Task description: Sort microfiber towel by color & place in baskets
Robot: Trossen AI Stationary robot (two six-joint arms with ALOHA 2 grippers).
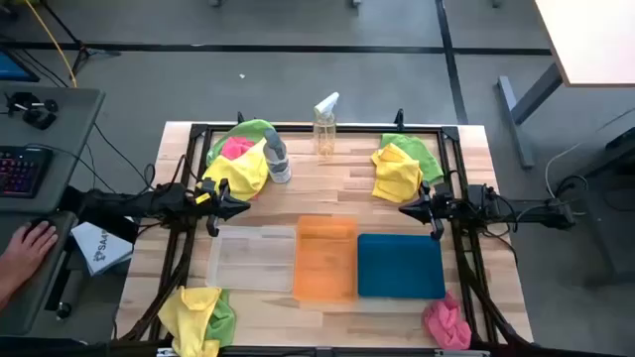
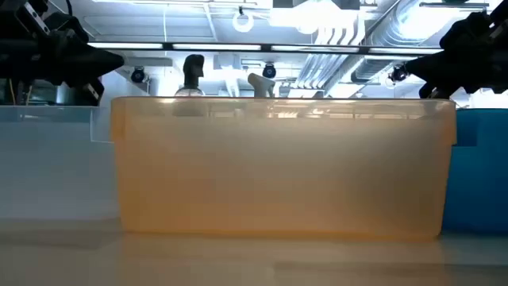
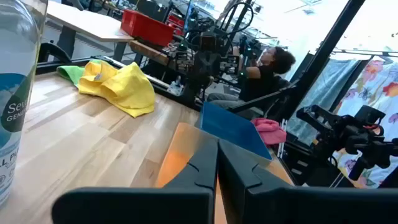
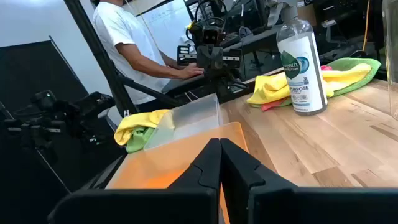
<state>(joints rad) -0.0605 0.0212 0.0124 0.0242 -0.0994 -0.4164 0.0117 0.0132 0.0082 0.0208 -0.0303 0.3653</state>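
Side by side mid-counter (image 1: 466, 169): clear basket (image 1: 252, 260), orange basket (image 1: 325, 258), dark blue basket (image 1: 400, 266). Left gripper (image 1: 245, 203) and right gripper (image 1: 405, 208) both pressed together, hovering either side. Towel heaps (image 1: 241, 159) at corners.

A robotics lab: exposed ceiling ducts (image 2: 349, 32), a person (image 4: 134, 46) at a workstation, a keyboard (image 1: 18, 171) beside the framed wooden desk (image 1: 466, 288).

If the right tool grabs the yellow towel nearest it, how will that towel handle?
The yellow towel lies crumpled, so it is probably floppy and will sag. It overlaps a green towel, which may drag along. It looks light; the right tool is shut.
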